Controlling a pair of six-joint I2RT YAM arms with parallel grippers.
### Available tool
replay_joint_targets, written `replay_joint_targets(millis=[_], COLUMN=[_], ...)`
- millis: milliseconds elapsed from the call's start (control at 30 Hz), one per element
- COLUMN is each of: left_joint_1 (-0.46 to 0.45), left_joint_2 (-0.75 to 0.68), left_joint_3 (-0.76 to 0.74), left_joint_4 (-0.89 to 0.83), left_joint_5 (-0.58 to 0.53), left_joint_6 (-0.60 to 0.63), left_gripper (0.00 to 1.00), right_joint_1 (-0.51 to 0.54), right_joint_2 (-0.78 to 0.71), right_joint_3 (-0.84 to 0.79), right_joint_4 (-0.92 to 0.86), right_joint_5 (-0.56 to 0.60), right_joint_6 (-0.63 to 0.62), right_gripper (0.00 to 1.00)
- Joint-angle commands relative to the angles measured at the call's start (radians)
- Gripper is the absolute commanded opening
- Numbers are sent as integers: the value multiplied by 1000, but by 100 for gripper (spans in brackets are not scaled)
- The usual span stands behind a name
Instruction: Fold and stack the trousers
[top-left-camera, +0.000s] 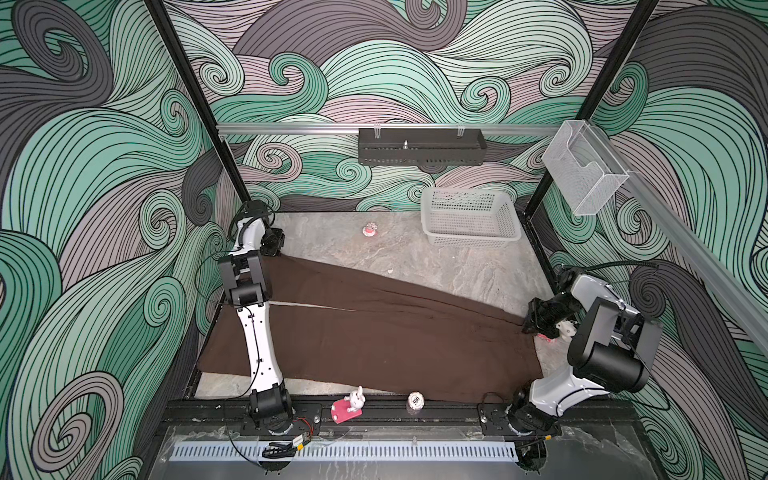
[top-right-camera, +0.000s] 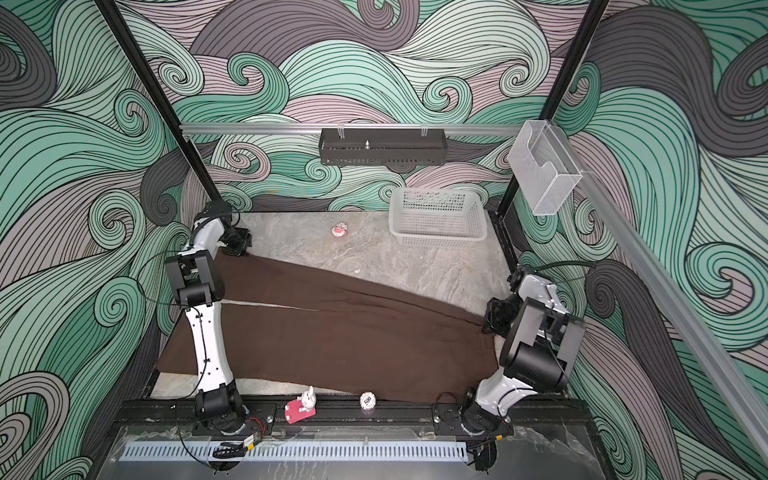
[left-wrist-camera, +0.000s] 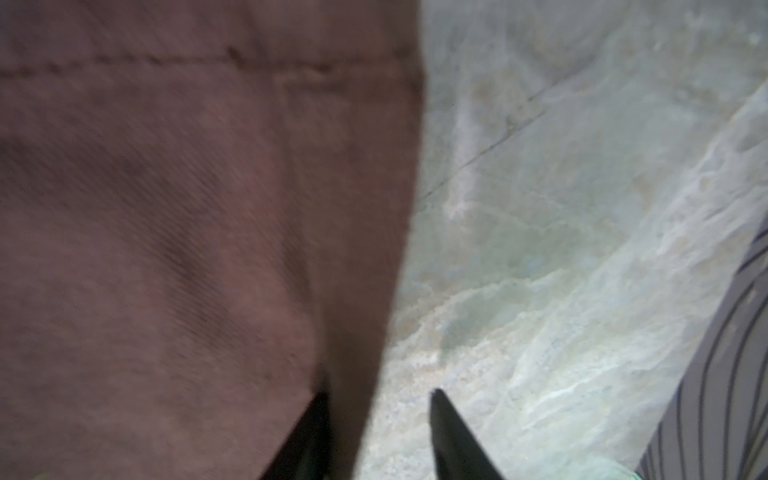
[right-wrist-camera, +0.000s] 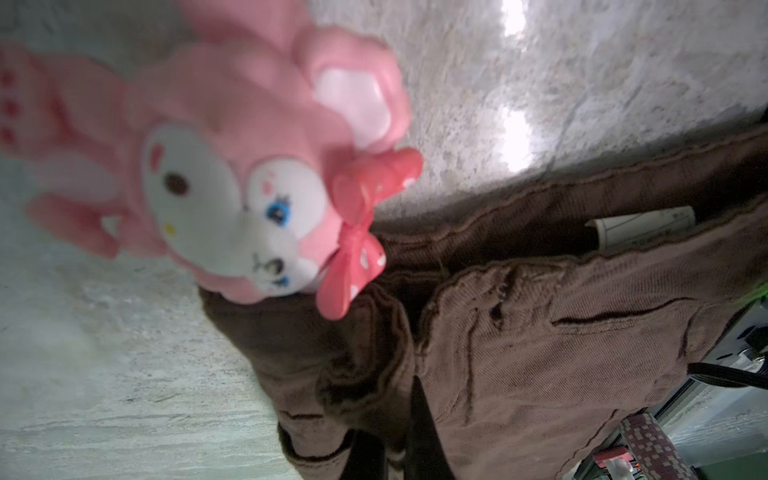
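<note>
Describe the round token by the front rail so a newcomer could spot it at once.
Find the brown trousers spread across the marble table and follow their near edge to the black front rail. The token sits there. It is a small white disc with dark markings, unlike the rabbit figure on a pink base beside it.

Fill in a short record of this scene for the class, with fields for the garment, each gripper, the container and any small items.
Garment: trousers, brown, spread flat across the table, legs towards the left
Left gripper: open, edge of a leg's cloth between its fingers
Right gripper: shut on the waistband end
Basket: white mesh, back right corner, apart from the cloth
Small items: pink bunny toy beside the waistband; rabbit figure and chip at the front edge
</note>
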Motion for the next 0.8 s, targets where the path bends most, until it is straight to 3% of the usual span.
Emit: replay_joint_targets(millis=[0,200,367,567,767], left_joint_1=[11,16,22,30,33], left_joint_2=[72,65,47,73,54], left_joint_3=[-66,-57,54,292,326], left_joint_4=[-32,-25,-15,-11,111], left_joint_5=[-29,-7,-8,-8,-14], left_joint_6=[11,20,12,-70,-160], left_gripper=[26,0,0,0,0], right_joint_1=[-11,-9,28,89,116], right_joint_2=[-8,2,59,212,369], right_joint_3=[8,40,178,473,759], right_joint_4=[-15,-16,-23,-33,-60], right_joint_5=[65,50,22,-30,-50], right_joint_6=[-15,-16,13,79,145], right_gripper=[0,0,0,0,0])
